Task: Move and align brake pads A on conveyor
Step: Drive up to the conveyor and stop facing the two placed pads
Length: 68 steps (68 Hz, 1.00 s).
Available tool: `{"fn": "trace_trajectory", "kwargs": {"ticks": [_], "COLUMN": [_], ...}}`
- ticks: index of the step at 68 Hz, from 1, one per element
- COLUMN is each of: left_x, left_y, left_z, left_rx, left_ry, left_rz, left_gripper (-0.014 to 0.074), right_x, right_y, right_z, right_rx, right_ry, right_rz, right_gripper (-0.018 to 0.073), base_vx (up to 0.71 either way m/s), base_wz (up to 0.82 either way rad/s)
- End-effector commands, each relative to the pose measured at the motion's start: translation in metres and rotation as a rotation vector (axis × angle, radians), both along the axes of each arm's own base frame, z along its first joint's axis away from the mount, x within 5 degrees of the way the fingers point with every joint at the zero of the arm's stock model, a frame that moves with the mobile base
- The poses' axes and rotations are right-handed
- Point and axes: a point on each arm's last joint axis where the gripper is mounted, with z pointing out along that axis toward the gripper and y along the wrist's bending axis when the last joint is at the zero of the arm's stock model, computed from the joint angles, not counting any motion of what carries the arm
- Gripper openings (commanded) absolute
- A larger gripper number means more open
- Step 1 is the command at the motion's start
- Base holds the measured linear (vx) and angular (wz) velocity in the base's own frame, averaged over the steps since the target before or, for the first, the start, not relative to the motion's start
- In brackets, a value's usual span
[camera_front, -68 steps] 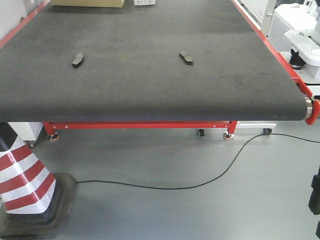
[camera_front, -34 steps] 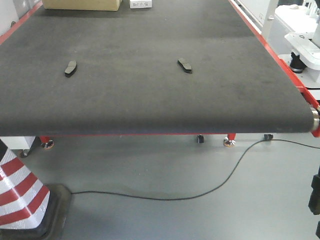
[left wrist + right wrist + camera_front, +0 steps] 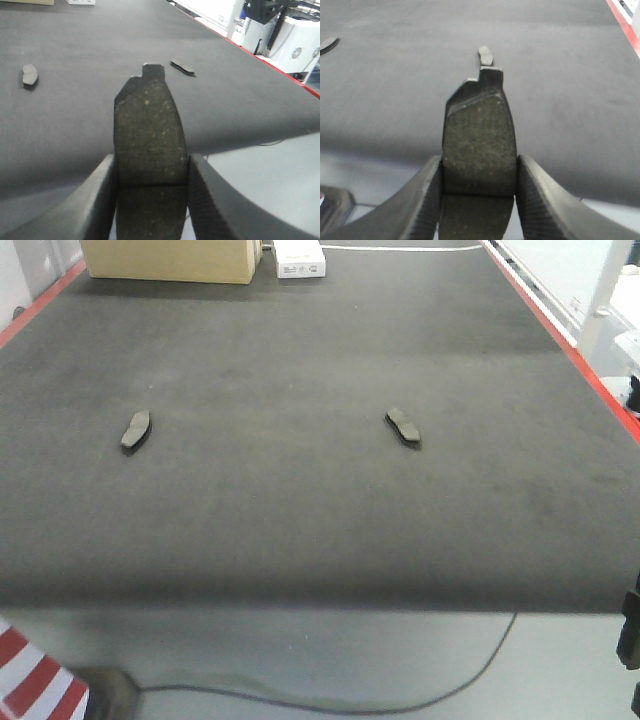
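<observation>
Two brake pads [image 3: 136, 430] [image 3: 403, 427] lay well apart on the conveyor [image 3: 300, 510], long axes running away, tilted. We held another pad [image 3: 149, 130] in our left pincer [image 3: 150, 200] and one [image 3: 479, 145] in the right pincer [image 3: 477, 200], pointing forward.

The conveyor [image 3: 300, 520] carries two brake pads [image 3: 136, 430] [image 3: 403, 427] (well apart), a cardboard box [image 3: 170, 258] and a white box [image 3: 300, 258].
</observation>
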Motion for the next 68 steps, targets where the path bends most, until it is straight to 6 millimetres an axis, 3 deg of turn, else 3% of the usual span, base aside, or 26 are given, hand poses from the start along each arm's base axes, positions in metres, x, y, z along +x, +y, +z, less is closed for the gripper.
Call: {"fn": "trace_trajectory", "kwargs": {"ticks": [1, 68], "left_x": [0.0012, 0.0012], "left_y": [-0.0022, -0.0022], "left_z": [0.016, 0.016], "left_rx": [-0.042, -0.042], "left_ry": [-0.099, -0.099], "left_rz": [-0.019, -0.019], "left_gripper": [-0.0006, -0.0006], "right_x": [0.0026, 0.0026], "right_y": [-0.0002, -0.0002], "right_z": [0.019, 0.019], "right_rx": [0.015, 0.015], "right_ry": [-0.127, -0.127], "right_rz": [-0.006, -0.006], "right_gripper": [-0.0004, -0.0004], "base_vx": [0.41, 0.29], "base_wz": [0.02, 0.01]}}
